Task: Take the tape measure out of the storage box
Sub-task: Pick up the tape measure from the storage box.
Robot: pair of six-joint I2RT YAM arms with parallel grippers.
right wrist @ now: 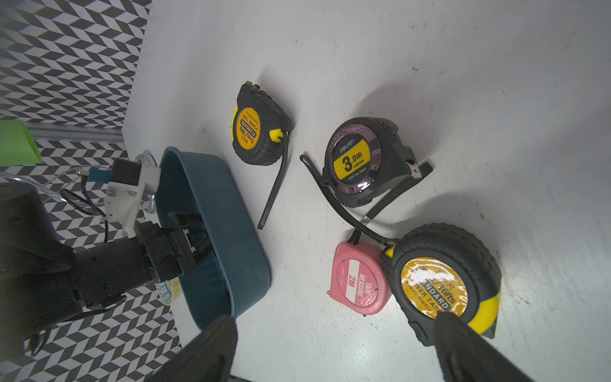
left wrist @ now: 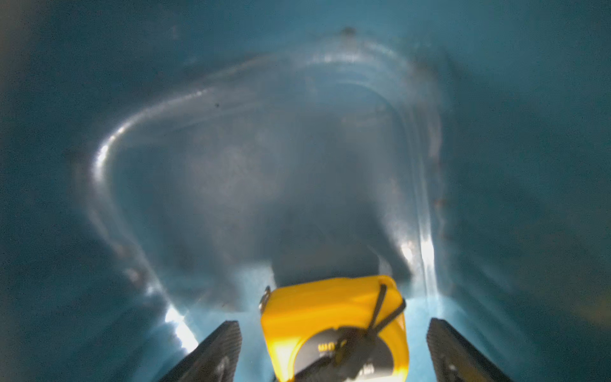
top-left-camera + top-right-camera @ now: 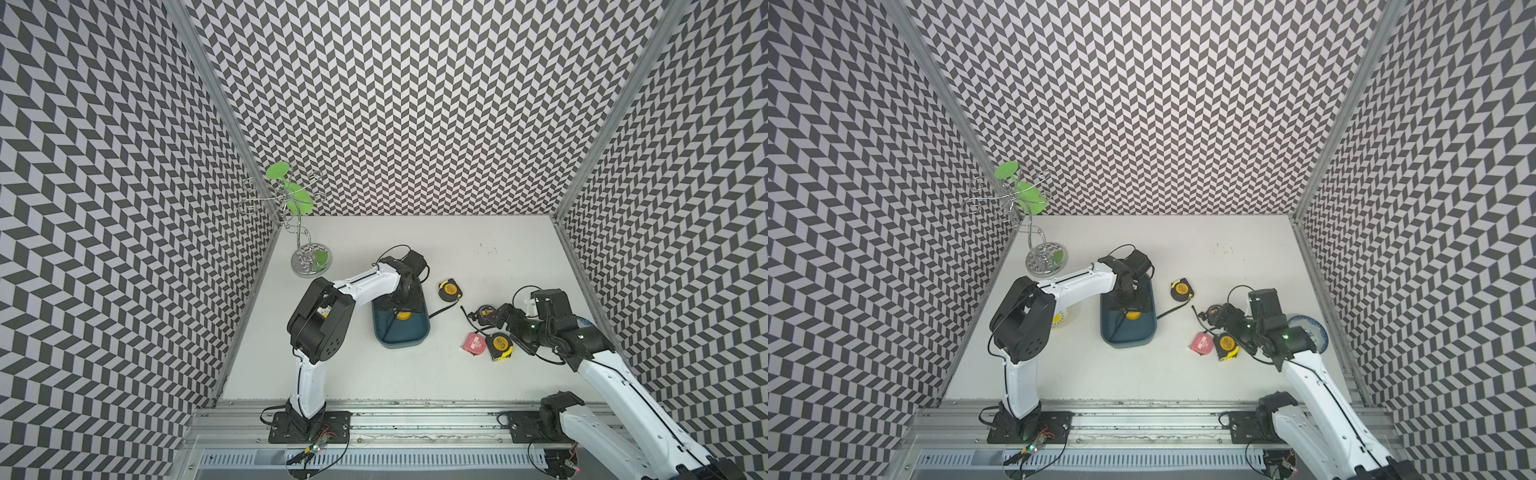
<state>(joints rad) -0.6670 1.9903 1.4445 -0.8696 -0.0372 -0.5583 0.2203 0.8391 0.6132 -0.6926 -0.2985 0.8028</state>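
White bench (image 3: 415, 374) inside chevron-patterned walls, viewed from above. Near centre of frame in both top views, dark teal storage box (image 3: 399, 343) (image 3: 1125, 341) flat on the bench, left arm (image 3: 365, 282) bent over it and reaching down inside. Within the box, near its middle, yellow tape measure (image 3: 402, 315), mostly hidden under the arm.

In the left wrist view, left tool (image 2: 332, 320) open at bottom of frame, with black fingers (image 2: 221, 350) either side of the tape measure. Strip of blue box floor visible in each gap, so no contact. Black strap across the yellow casing, blurred box interior filling the rest of the frame.

Right of the box in the top views, out on the bench, four more measures: black and yellow one (image 3: 449, 290) just beyond the box's upper right corner, grey one (image 3: 484, 311), and pink one (image 3: 473, 343) touching a larger black and yellow one (image 3: 500, 345).

Right tool (image 1: 335, 319) spread wide and empty, poised over that cluster, with one finger in front of the larger measure in the right wrist view.

Chrome wire stand (image 3: 311, 262) at upper left of the bench
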